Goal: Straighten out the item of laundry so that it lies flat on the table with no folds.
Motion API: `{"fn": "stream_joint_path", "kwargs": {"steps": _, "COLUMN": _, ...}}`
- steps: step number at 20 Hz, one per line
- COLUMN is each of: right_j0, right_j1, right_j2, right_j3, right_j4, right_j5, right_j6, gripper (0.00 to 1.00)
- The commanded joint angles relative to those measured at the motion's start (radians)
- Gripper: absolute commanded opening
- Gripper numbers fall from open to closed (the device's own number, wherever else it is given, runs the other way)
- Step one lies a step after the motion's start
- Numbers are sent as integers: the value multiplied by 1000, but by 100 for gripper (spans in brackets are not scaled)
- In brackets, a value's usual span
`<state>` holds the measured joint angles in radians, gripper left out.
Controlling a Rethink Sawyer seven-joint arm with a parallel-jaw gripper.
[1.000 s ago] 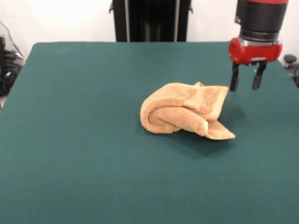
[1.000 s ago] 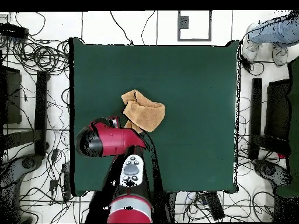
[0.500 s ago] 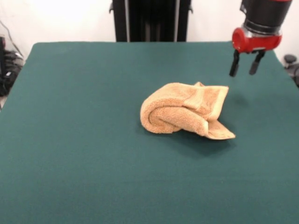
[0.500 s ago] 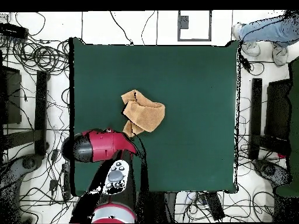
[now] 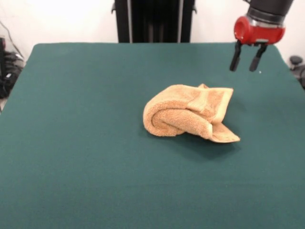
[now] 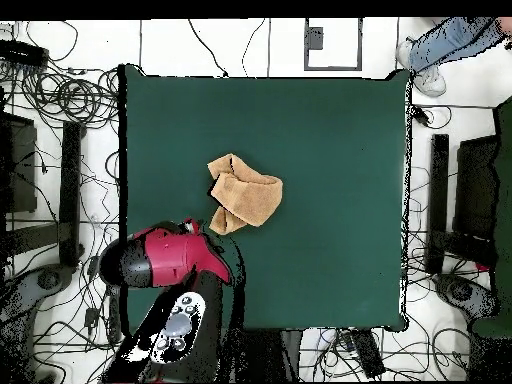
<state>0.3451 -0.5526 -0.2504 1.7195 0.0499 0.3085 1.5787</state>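
The orange-tan towel (image 5: 188,113) lies bunched and rolled over itself near the middle of the green table (image 5: 86,143), with one corner sticking out flat at its front right. In the overhead view the towel (image 6: 243,195) is a crumpled lump left of the table's (image 6: 330,150) centre. My gripper (image 5: 244,63) hangs open and empty in the air, up and to the right of the towel, apart from it. From overhead the red arm head (image 6: 165,260) sits below and left of the towel and hides the fingers.
Cables, stands and equipment surround the table on the floor in the overhead view. A person's legs and shoes (image 6: 440,50) show at the top right corner, off the table.
My gripper has risen and drawn back from the towel's right edge, staying open. The towel has not moved. The person's legs shifted slightly.
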Motion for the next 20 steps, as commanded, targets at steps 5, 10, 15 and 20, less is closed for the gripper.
{"fn": "stream_joint_path", "kwargs": {"steps": 5, "right_j0": -9, "right_j1": 27, "right_j2": 29, "right_j3": -9, "right_j4": -6, "right_j5": -247, "right_j6": 221, "gripper": 100}}
{"fn": "stream_joint_path", "kwargs": {"steps": 10, "right_j0": -31, "right_j1": 43, "right_j2": 53, "right_j3": -41, "right_j4": -1, "right_j5": -256, "right_j6": 183, "gripper": 100}}
{"fn": "stream_joint_path", "kwargs": {"steps": 15, "right_j0": -62, "right_j1": 69, "right_j2": 90, "right_j3": -48, "right_j4": -6, "right_j5": -227, "right_j6": 148, "gripper": 100}}
{"fn": "stream_joint_path", "kwargs": {"steps": 20, "right_j0": -59, "right_j1": 130, "right_j2": 52, "right_j3": -124, "right_j4": 7, "right_j5": -173, "right_j6": 133, "gripper": 100}}
